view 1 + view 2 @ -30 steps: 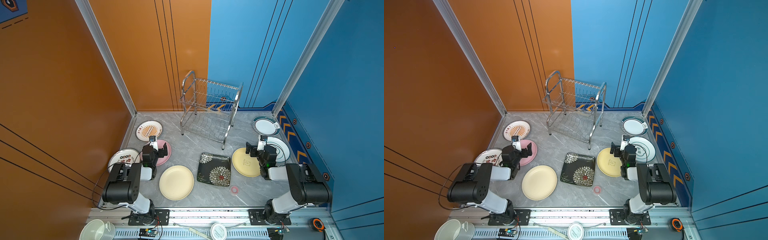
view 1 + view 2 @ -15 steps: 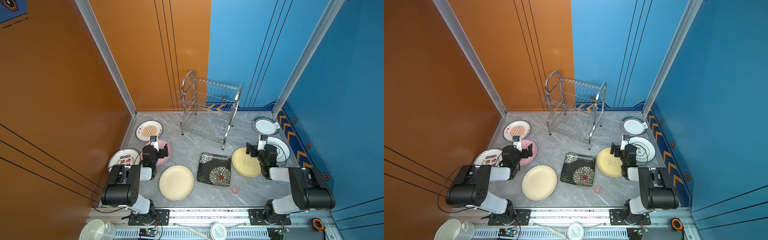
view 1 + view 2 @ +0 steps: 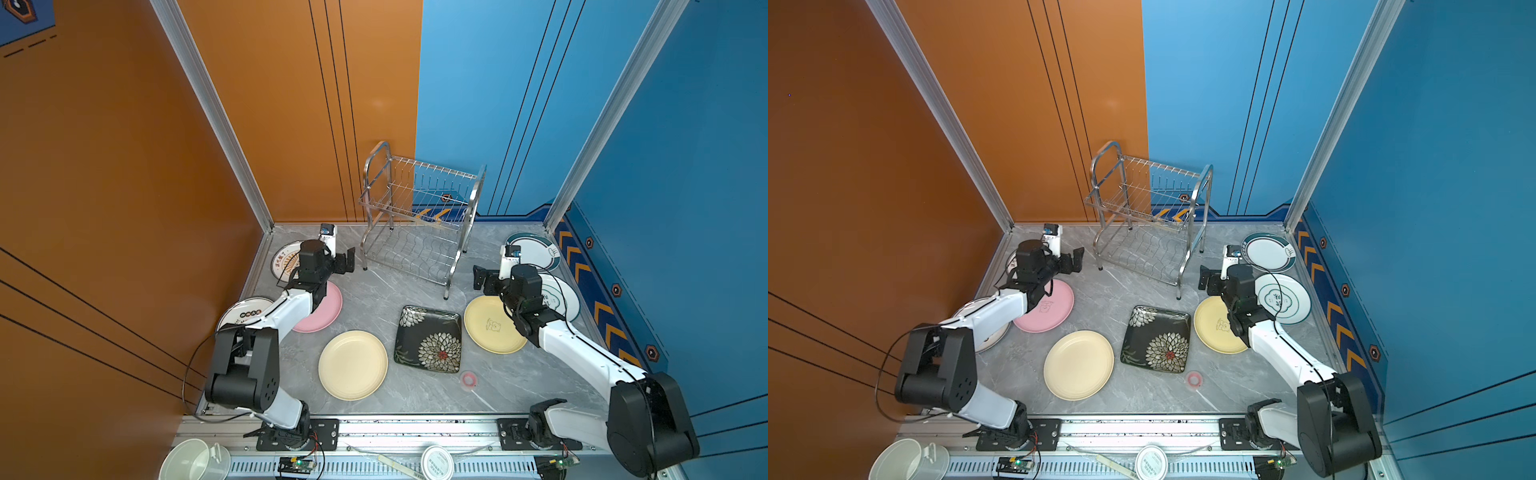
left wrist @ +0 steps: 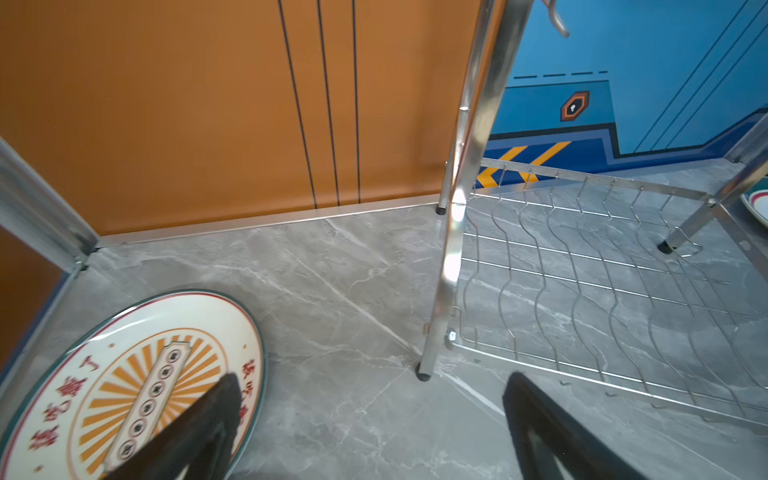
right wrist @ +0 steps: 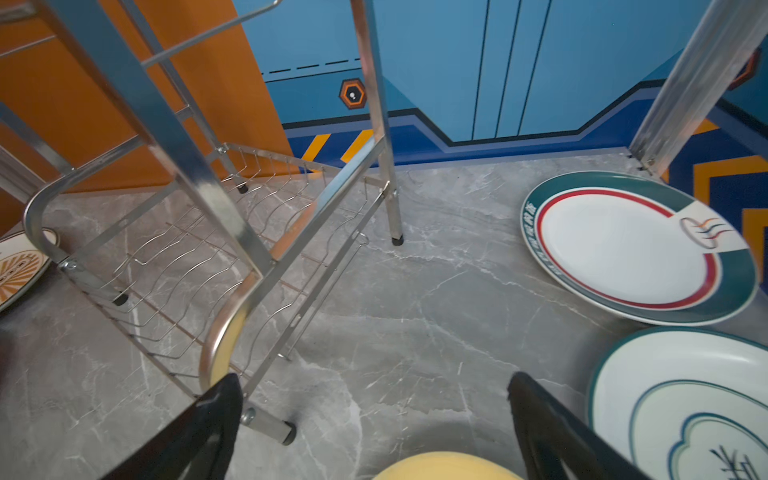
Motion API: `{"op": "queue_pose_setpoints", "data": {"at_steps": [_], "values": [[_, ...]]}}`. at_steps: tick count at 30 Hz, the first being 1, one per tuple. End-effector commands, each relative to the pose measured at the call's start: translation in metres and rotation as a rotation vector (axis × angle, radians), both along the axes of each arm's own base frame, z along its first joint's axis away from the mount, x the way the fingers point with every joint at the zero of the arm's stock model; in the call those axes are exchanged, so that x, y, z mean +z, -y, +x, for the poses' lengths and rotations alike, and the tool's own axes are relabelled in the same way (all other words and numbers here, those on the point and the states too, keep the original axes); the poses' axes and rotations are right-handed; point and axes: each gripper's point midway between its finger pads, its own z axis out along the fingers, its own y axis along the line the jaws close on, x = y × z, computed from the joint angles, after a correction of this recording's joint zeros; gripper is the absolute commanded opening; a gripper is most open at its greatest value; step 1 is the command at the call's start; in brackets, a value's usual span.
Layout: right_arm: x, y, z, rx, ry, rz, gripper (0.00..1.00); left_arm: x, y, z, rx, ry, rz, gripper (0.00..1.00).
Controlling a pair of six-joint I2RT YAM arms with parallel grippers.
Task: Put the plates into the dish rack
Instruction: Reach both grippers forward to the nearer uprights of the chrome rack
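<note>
Toward the far middle of the worktop [image 3: 374,291] I see the dish rack [image 3: 419,232], the tallest thing on it, standing upright on its legs. All eight plates lie flat on the worktop around it, none touching it.

On the left are the far printed plate [image 3: 284,262], the nearer printed plate [image 3: 243,309] partly under my left arm, and the pink plate [image 3: 330,309]. Near the middle, the middle cream-yellow plate [image 3: 353,365] and the square black floral plate [image 3: 429,339] sit just beside each other. On the right lie the right cream-yellow plate [image 3: 490,328], the far teal-rimmed plate [image 3: 534,251] and the nearer teal-rimmed plate [image 3: 561,299].

My left end effector [image 3: 345,260] hangs just left of the rack's near-left leg, spread wide and empty. My right end effector [image 3: 484,279] hangs beside the near-right leg, over the far edge of the right cream-yellow plate, also wide and empty.

A small pink ring [image 3: 468,379] lies near the black floral plate.
</note>
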Motion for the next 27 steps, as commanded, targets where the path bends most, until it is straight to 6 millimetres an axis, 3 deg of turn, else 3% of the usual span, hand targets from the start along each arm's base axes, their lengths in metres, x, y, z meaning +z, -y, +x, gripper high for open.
{"op": "queue_pose_setpoints", "data": {"at_steps": [1,6,12,20,27], "values": [[-0.003,-0.022,0.007,-0.016,-0.048,0.040,1.00,-0.012,0.024,0.013,-0.085,-0.102,-0.041,1.00],[-0.001,-0.054,0.021,0.010,-0.038,0.052,1.00,-0.013,0.049,0.040,-0.168,-0.134,-0.081,0.94],[-0.007,-0.079,0.035,0.026,-0.047,0.068,0.96,-0.034,0.055,0.060,-0.177,-0.176,-0.097,0.88],[-0.026,-0.085,0.053,-0.026,-0.060,0.097,0.84,-0.040,0.063,0.086,-0.192,-0.179,-0.146,0.77],[-0.035,-0.084,0.066,-0.059,-0.073,0.090,0.70,-0.041,0.069,0.092,-0.212,-0.187,-0.180,0.63]]}}
